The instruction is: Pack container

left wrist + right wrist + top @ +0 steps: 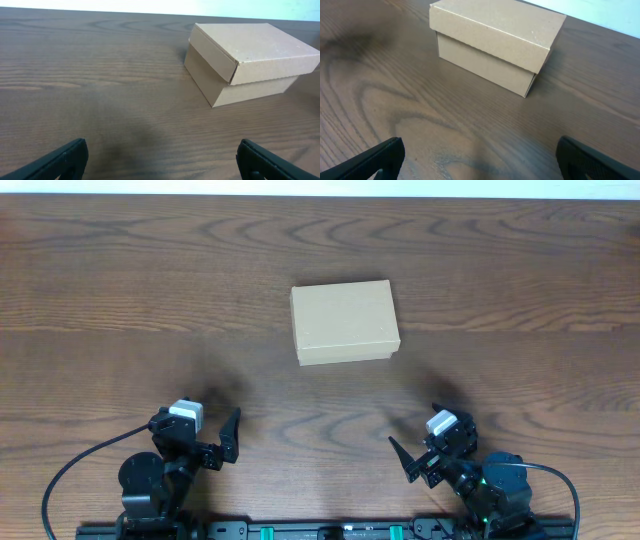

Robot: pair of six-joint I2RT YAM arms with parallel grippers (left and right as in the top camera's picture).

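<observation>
The container (345,321) is a small tan cardboard box with its lid shut, standing in the middle of the wooden table. It also shows in the left wrist view (247,61) at upper right and in the right wrist view (495,41) at top centre. My left gripper (228,438) is open and empty at the near left, well short of the box; its fingers frame bare table (161,159). My right gripper (412,460) is open and empty at the near right (480,157). No pens are in view.
The brown wooden table (120,290) runs to its far edge at the top of the overhead view. Black cables (70,470) loop from both arm bases at the near edge.
</observation>
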